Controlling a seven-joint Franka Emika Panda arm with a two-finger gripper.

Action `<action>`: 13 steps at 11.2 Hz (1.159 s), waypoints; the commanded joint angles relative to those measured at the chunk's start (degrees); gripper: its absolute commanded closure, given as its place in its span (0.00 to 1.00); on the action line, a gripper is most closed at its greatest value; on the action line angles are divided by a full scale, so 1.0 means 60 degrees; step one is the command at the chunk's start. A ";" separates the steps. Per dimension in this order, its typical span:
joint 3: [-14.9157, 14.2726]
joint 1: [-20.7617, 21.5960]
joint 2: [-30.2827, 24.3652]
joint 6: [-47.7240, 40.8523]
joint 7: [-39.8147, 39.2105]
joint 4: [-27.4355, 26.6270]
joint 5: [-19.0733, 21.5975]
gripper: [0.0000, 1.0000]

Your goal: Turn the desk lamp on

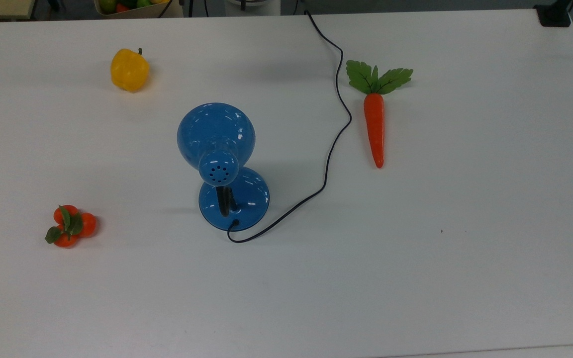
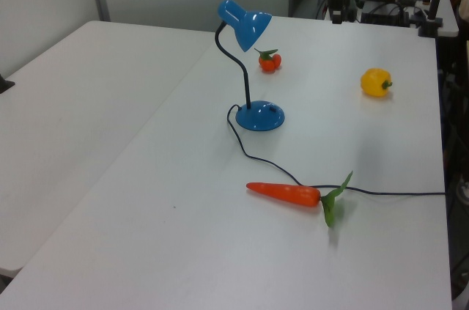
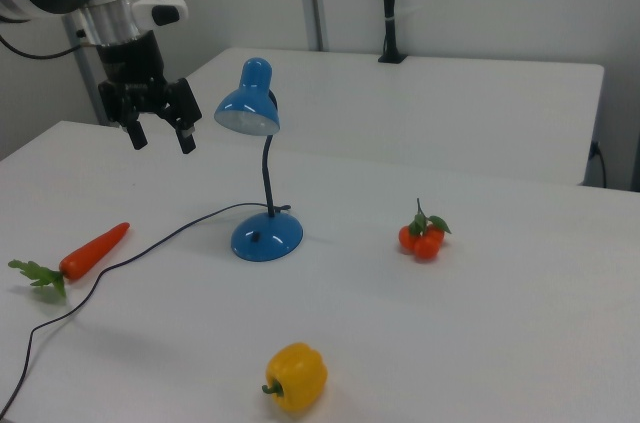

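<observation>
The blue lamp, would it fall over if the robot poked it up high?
Probably it could tip. The desk lamp carries its shade high on a thin curved neck, so a poke up there has leverage. Its round base lies flat and wide, which likely steadies it against a gentle press low down.

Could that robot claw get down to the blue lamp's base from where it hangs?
Probably yes. The gripper hangs open above the table, to the right view's left of the desk lamp. Nothing stands between them; only the thin cord lies on the table there.
</observation>
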 commanded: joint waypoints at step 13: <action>-0.0112 -0.0012 0.0102 0.0025 -0.0345 -0.0105 0.0409 1.00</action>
